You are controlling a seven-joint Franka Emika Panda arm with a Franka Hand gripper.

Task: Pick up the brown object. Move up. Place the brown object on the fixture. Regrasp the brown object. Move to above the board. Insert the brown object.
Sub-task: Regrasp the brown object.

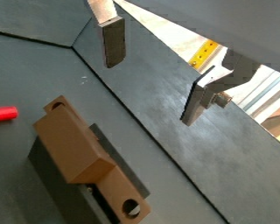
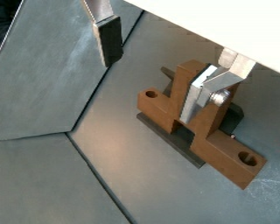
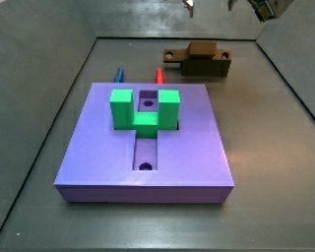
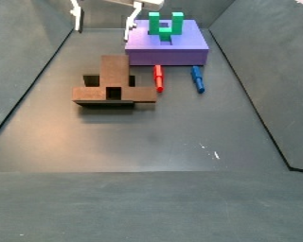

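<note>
The brown object (image 3: 196,53) lies across the top of the dark fixture (image 3: 213,70) behind the purple board (image 3: 107,148), which bears a green U-shaped block (image 3: 145,108). In both wrist views the brown object (image 1: 84,149) (image 2: 206,131) shows a round hole near one end and rests on the fixture (image 1: 105,203) (image 2: 178,140). My gripper (image 1: 152,90) (image 2: 154,87) is open and empty, raised above the floor and apart from the brown object. In both side views the gripper (image 3: 226,4) (image 4: 103,17) shows only at the top edge, above the brown object (image 4: 113,76).
A red peg (image 4: 158,77) and a blue peg (image 4: 197,77) lie on the floor between the fixture (image 4: 110,101) and the board (image 4: 167,49). The red peg (image 1: 3,114) also shows in a wrist view. Sloped grey walls enclose the floor.
</note>
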